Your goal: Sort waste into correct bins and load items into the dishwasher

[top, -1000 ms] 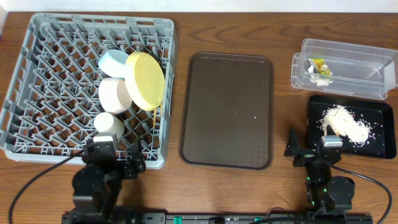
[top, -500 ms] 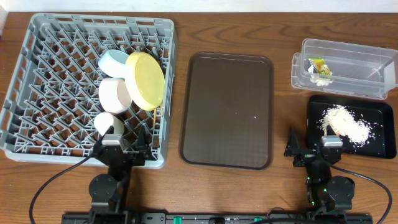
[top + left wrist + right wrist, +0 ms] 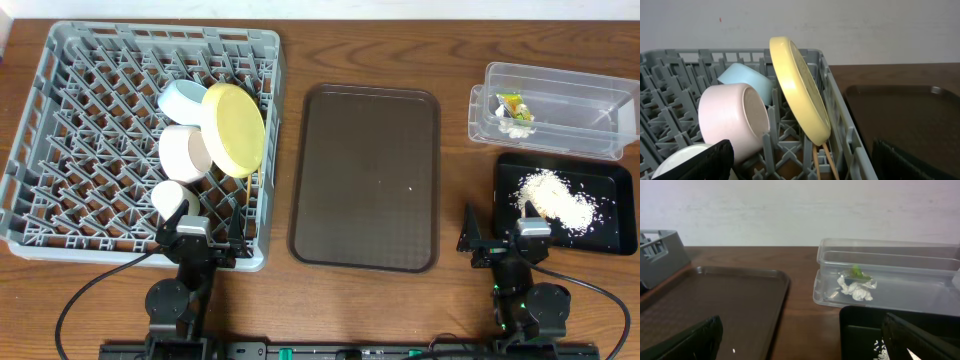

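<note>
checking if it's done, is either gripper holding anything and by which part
Nothing held: the left gripper and right gripper are both open and empty.

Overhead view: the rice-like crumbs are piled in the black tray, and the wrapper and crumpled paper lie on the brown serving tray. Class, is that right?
Not quite. The wrapper and crumpled paper lie in the clear tub, not on the brown serving tray, as the overhead view shows. The crumbs are indeed piled in the black tray.
</note>
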